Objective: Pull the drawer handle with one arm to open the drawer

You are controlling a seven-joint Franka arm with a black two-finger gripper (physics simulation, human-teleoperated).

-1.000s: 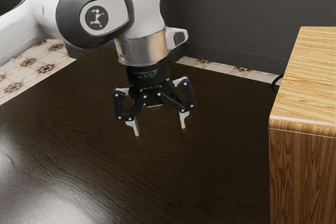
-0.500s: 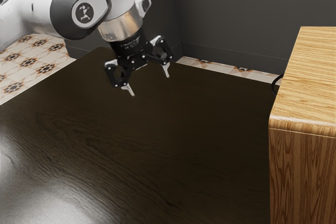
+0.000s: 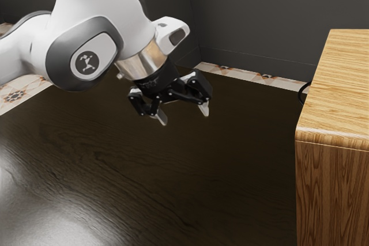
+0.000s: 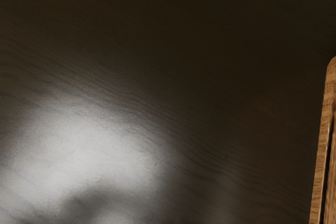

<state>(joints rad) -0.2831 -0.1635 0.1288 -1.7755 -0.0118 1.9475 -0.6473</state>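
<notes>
**One emblem, no legible words**

No word, number or brand name can be read in either view. The one clear sign is a white emblem (image 3: 85, 63), an angular figure with short limbs. It sits in a dark round badge on the grey cap of the arm (image 3: 92, 15), at its big joint toward the exterior view's left. The black collar (image 3: 151, 80) just above the gripper (image 3: 184, 116) shows faint pale specks, too small to tell as letters.

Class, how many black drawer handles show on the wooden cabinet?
1: a thin black handle sticking out past the left side of the light wooden cabinet; others may be hidden.
</notes>
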